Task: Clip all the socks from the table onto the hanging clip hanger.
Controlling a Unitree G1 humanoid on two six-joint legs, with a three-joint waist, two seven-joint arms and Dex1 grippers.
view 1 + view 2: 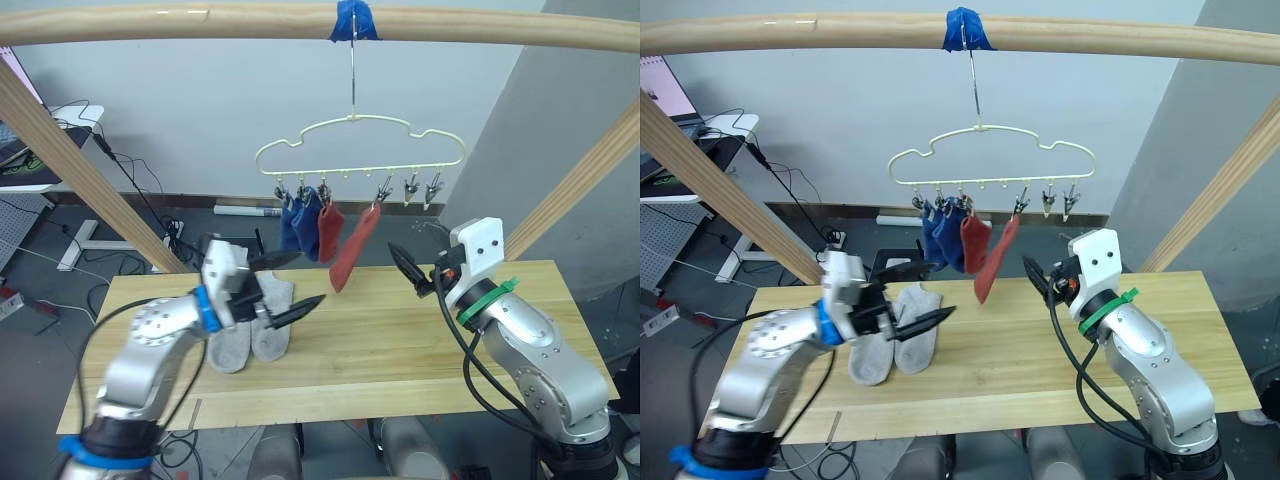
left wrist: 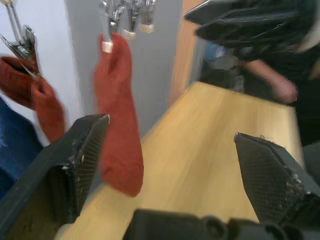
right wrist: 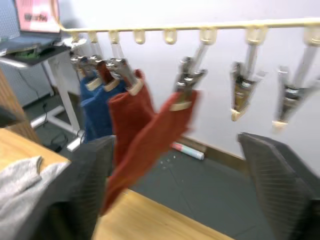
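From the thick round wooden beam [image 1: 300,22], at a wrap of blue tape [image 1: 355,20], hangs the thin pale yellow wire clip hanger [image 1: 360,140] with its wavy cloud outline and a row of small metal clips. Four socks are already pinned to it: two blue ankle socks [image 1: 298,222] crowd together at the nine o'clock end of the row, a rust red sock [image 1: 330,230] hangs just beside them, and a second rust red sock [image 1: 356,246] dangles from a clip nearer the middle, slanting down so its toe reaches toward the tabletop. The two clips [image 1: 421,187] at the three o'clock end hold nothing.

Below, on the long table of light wooden planks [image 1: 400,340], the two light grey socks [image 1: 252,325] lie side by side and touching, toward the nine o'clock side of the tabletop, well apart from the hanger above.

The left gripper [image 1: 290,283] is moving well above the table, reaching past the grey pair, its two black fingers spread wide and grasping nothing; through its wrist view the slanting red sock shows between the open fingers [image 2: 75,160]. The right gripper [image 1: 410,268] is held up off the table at about three o'clock from the hanging red sock, near it but not touching. Its fingers [image 3: 280,175] are also released and empty, pointing toward the row of clips.

In the left wrist view, a person's hand [image 2: 282,90] is at the far edge of the table.
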